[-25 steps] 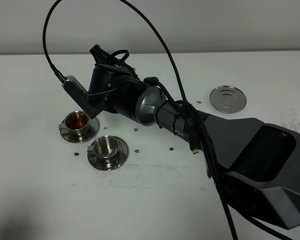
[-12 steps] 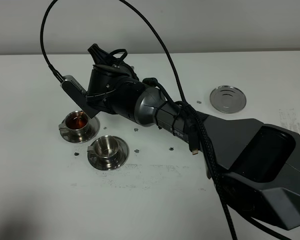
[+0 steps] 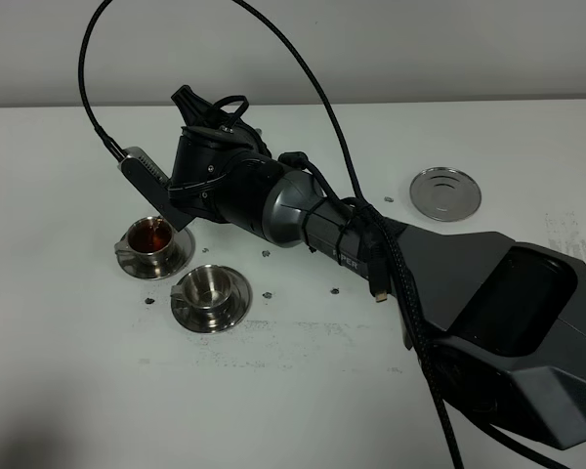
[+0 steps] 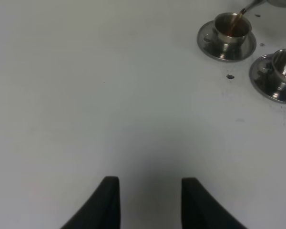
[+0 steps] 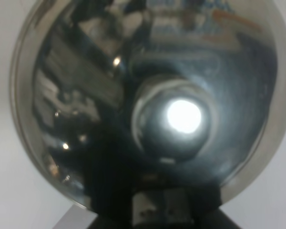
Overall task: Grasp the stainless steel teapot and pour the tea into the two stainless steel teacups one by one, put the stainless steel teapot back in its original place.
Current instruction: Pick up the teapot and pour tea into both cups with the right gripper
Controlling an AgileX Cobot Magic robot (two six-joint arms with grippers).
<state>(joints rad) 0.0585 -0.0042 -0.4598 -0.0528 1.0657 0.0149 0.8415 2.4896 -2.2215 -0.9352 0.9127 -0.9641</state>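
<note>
My right claw point(image 3: 213, 109) pinches the stainless steel teapot point(image 5: 148, 105), tipped just above the first teacup point(image 3: 154, 237), tea streaming in. The second teacup point(image 3: 210, 286) beside it is dry. After that comes the steel disc point(image 3: 445, 192), well apart. My left claw point(image 4: 150, 202) hangs spread.

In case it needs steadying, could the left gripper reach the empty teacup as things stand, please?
Probably yes: the left gripper is open, and only bare table lies between it and the empty teacup.

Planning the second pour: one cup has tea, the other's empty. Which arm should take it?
Right. The right gripper holds the stainless steel teapot, spout over the filled cup, with the empty cup just beside it. The left gripper is open, empty, farther off.
</note>
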